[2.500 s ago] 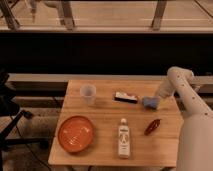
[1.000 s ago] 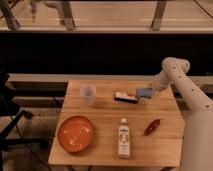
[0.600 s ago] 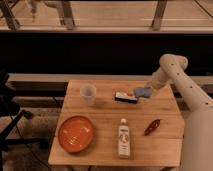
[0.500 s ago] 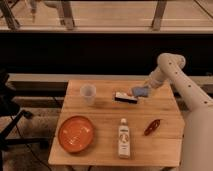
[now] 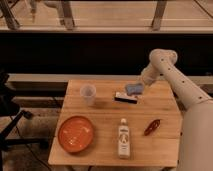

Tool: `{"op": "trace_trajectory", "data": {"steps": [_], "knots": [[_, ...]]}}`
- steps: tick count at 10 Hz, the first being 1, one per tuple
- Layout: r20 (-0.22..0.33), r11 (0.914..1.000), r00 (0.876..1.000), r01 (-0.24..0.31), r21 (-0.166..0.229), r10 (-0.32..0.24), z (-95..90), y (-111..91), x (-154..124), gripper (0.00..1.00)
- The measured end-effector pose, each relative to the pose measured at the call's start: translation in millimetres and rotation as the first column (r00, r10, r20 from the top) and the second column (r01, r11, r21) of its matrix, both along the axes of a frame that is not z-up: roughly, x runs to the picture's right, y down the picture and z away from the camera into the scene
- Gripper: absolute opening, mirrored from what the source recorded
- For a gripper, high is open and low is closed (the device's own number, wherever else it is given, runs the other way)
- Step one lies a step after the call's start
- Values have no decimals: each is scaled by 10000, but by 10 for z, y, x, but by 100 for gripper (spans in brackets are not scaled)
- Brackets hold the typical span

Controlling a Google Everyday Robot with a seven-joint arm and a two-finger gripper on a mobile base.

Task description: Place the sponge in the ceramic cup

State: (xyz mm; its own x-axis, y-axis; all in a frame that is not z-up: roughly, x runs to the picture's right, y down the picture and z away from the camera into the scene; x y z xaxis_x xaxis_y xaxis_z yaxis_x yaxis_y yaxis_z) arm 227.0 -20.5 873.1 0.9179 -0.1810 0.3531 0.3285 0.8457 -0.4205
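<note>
**Light-blue sponge point(image 5: 133, 89) pinched in the gripper point(image 5: 137, 86), ceramic cup point(image 5: 88, 93) standing apart**

You have the sponge at the very tip of the gripper, and the jaws are drawn in narrow and clamped on it. The gripper sits over the far right part of the wooden table point(image 5: 105, 117). Its white arm point(image 5: 172, 82) comes in from the right side of the view and bends down toward the tabletop from a rounded joint above.

The sponge hangs over the far edge of the black-and-white block point(image 5: 126, 98), which lies flat on the wood. You cannot tell whether the sponge touches the block or clears it.

The ceramic cup is your other thing to watch. It stands upright on the far left part of the table with its mouth open to the top. It is well apart from the sponge, and the near end of the block lies between the two.

Nearer the front edge, the orange plate point(image 5: 76, 134) rests on the left side. The white bottle point(image 5: 123, 139) is at the middle front, its cap end pointing toward the block. You cannot tell whether it stands or lies. To the right of the bottle lies a small dark-red object point(image 5: 152, 126), set at a slant and apart from everything else.
</note>
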Motion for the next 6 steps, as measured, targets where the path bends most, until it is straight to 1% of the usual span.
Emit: {"op": "trace_trajectory", "data": {"steps": [2, 4, 6], "knots": [[124, 9999, 9998, 158, 22, -159, 2, -54, -158, 0], [385, 9990, 9984, 405, 198, -412, -10, -216, -530, 0], [561, 9979, 9969, 529, 386, -550, -63, -380, -656, 0]]}}
